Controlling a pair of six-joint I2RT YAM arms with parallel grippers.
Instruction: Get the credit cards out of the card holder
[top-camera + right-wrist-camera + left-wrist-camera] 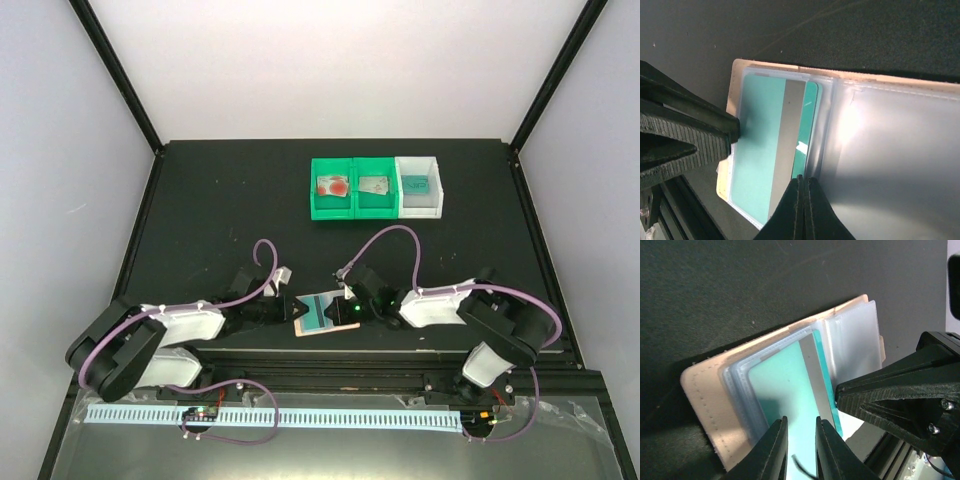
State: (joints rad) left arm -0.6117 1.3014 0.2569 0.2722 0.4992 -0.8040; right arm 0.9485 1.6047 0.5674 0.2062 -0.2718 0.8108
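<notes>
The peach card holder [309, 331] lies open at the near table edge between my two grippers. A teal card with a silver stripe [785, 390] sits in its clear pocket; it also shows in the right wrist view [760, 145]. My left gripper [801, 437] hovers over the teal card with its jaws a narrow gap apart and nothing between them. My right gripper [803, 180] is shut, its tip at the seam between the teal card's pocket and the empty clear sleeves [890, 150]. I cannot tell whether a sleeve is pinched. Both grippers [303, 308] [345, 308] meet over the holder.
Three small bins stand at the back: a green one [333, 207] with a red-blotched card, a green one [374, 207] with a silver-grey card, a white one [419, 207] with a teal card. The black table edge and rail run just in front of the holder.
</notes>
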